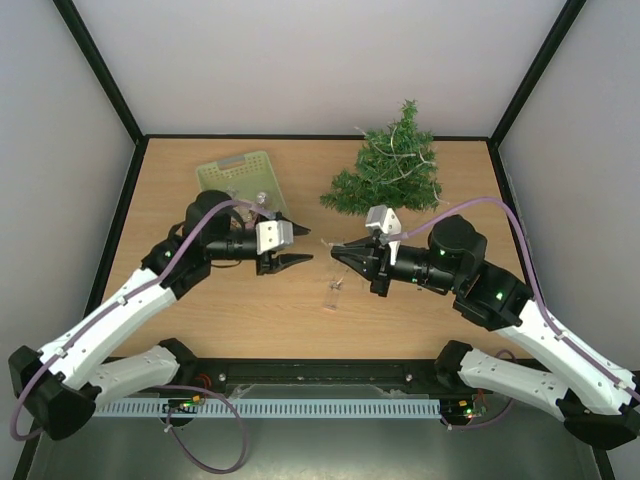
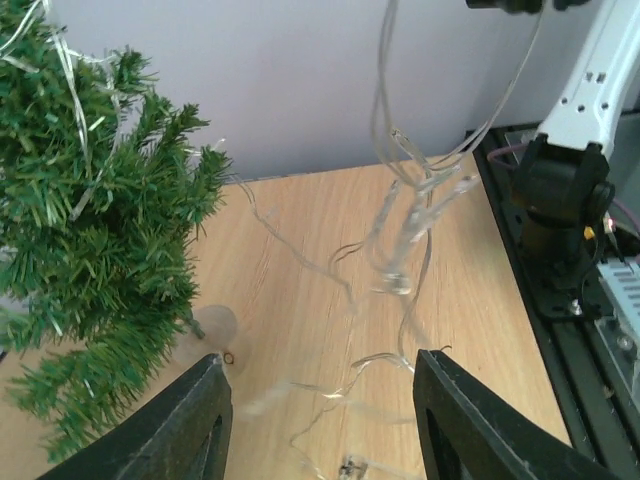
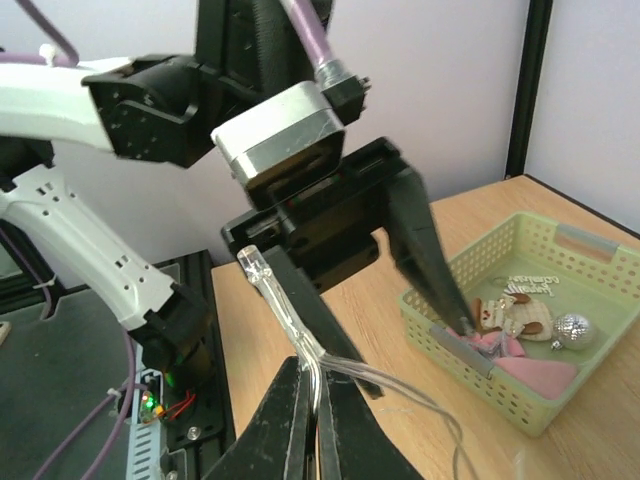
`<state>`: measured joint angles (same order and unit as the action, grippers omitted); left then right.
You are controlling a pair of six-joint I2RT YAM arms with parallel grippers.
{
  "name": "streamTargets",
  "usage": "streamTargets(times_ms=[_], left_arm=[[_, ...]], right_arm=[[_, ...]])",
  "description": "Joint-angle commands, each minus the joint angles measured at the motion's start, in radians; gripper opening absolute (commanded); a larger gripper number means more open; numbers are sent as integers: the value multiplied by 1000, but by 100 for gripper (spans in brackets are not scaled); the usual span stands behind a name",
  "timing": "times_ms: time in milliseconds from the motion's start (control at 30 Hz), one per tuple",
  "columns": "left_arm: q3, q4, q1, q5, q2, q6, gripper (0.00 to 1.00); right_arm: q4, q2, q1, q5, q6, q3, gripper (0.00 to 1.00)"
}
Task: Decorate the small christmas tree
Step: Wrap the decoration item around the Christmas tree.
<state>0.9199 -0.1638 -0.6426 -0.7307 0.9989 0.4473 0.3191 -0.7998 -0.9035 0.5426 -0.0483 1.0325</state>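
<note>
The right tool (image 1: 336, 250) is clenched on a clear light string (image 3: 285, 313). Facing it, the left tool (image 1: 300, 261) is released, jaws apart; the small christmas tree (image 1: 388, 172) stands far right.

We see the basket (image 1: 240, 178) far left on the table (image 1: 200, 315) with ornaments (image 3: 520, 320) in it, the small christmas tree (image 1: 388, 170) far right, and, nearer the arm bases, the left gripper (image 1: 305, 260) facing the right gripper (image 1: 334, 250), from which a light string (image 1: 334, 292) hangs to the table.

A pale green basket (image 1: 236, 170) sits on the wooden table (image 1: 262, 322).
</note>
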Motion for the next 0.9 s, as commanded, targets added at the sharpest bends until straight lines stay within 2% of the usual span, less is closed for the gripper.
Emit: streamTargets(times_ms=[0, 133, 300, 533, 667, 867], left_arm=[[97, -153, -3, -68, 85, 219, 51], [110, -163, -3, -119, 140, 270, 49], [115, -96, -5, -201, 213, 255, 47], [107, -8, -9, -217, 277, 210, 47], [89, 37, -20, -180, 295, 183, 46], [27, 155, -39, -245, 305, 142, 48]], right_arm=[[39, -11, -5, 56, 34, 58, 2], [23, -8, -5, 73, 34, 63, 2], [10, -7, -5, 81, 39, 65, 2], [-12, -4, -5, 79, 37, 52, 2], [-12, -3, -5, 82, 39, 49, 2], [-26, 11, -6, 69, 37, 37, 2]])
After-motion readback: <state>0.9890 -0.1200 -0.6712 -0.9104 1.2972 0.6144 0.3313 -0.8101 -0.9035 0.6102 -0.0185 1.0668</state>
